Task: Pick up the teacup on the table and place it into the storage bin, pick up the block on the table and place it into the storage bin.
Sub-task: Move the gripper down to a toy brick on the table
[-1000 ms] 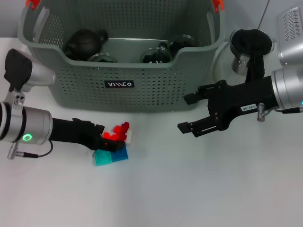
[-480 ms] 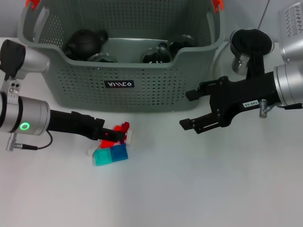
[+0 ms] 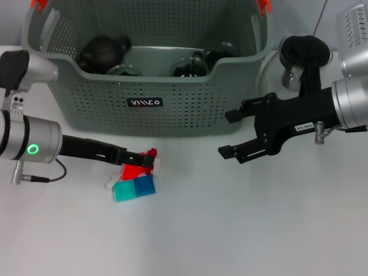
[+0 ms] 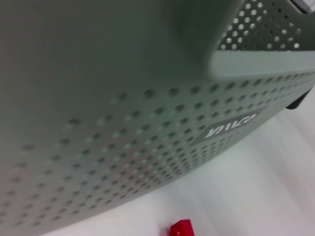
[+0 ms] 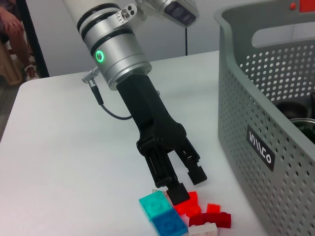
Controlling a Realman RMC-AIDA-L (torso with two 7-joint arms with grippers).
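Evidently no block was binned: the left pincer (image 3: 144, 163) stood apart over red blocks (image 3: 138, 168); the right pincer (image 3: 228, 135) hovered apart, empty.

Dark teapot (image 3: 103, 50) in the far-left corner, metal pot (image 3: 303, 62) on white table (image 3: 241, 230)

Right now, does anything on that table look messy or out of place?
Only the toy blocks look untidy: red, white, teal and blue pieces lie jumbled on the table before the storage bin, with the left pincer open over them. The right pincer is open beside the bin. Nothing looks spilled or broken.
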